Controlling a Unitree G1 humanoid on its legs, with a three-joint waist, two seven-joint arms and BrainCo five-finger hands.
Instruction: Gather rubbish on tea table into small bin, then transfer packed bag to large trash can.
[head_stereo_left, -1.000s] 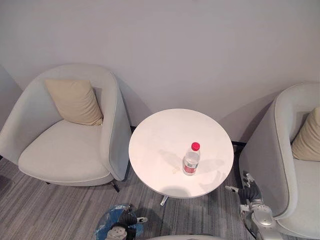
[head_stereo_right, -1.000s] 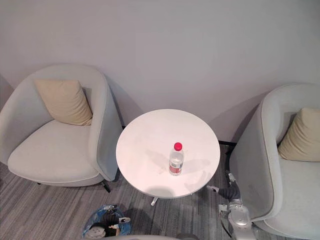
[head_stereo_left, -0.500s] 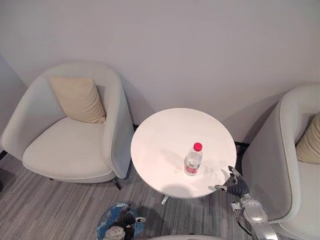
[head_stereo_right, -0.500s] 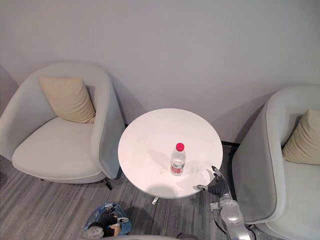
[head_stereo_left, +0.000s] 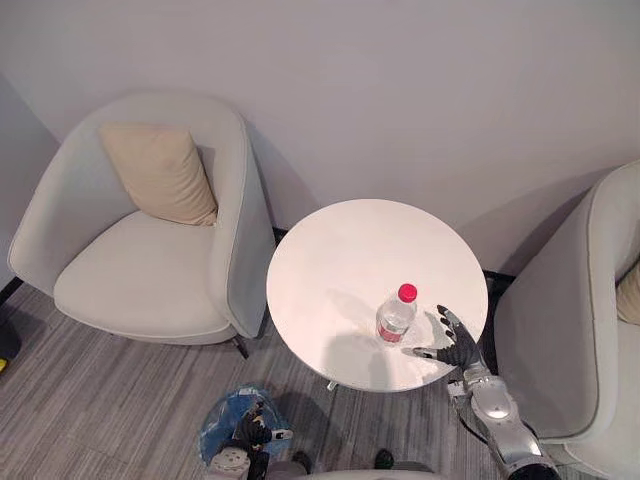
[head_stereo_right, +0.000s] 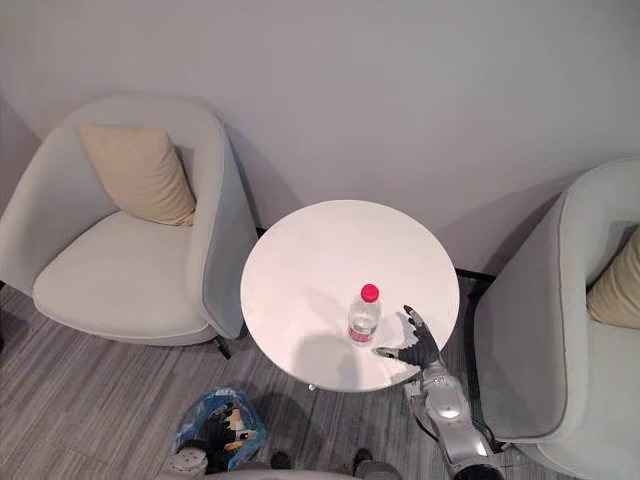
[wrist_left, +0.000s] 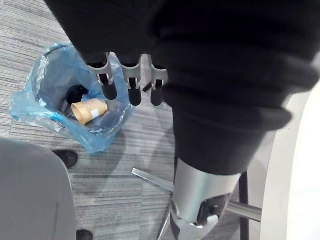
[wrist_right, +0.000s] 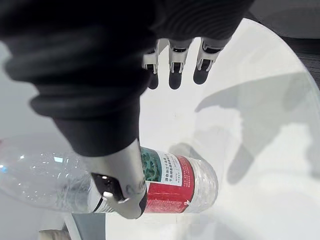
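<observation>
The left armchair (head_stereo_left: 150, 270) with its beige cushion (head_stereo_left: 160, 172) stands at 9 o'clock of the bench (head_stereo_left: 340, 250). The small bin (wrist_left: 45, 107), lined with a blue bag, stands on the floor at 7 o'clock of the bench. A paper cup (wrist_left: 89, 110) is already inside it. The left robot hand (wrist_left: 134, 87) hangs above the bin with its fingers straight and relaxed, holding nothing.

The water bottle (head_stereo_left: 394, 317), clear with a red cap, stands upright on the bench, off centre toward 5 o'clock. Its position on the bench is unchanged over the last second.

The right robot hand (head_stereo_left: 458, 350) has been moved. One second ago it was beside the right armchair (head_stereo_left: 590, 330), clear of the bench. It has since been moved over the bench rim at 4 o'clock, and it now sits just beside the bottle, at the bottle's 3 o'clock. Its fingers are spread and its thumb is extended toward the bottle label. Nothing is pinched, and thumb contact cannot be confirmed. The head camera has also shifted slightly.

The approach is judged nearly complete. Closure round the bottle, then transfer to the bin, remains to be done.
</observation>
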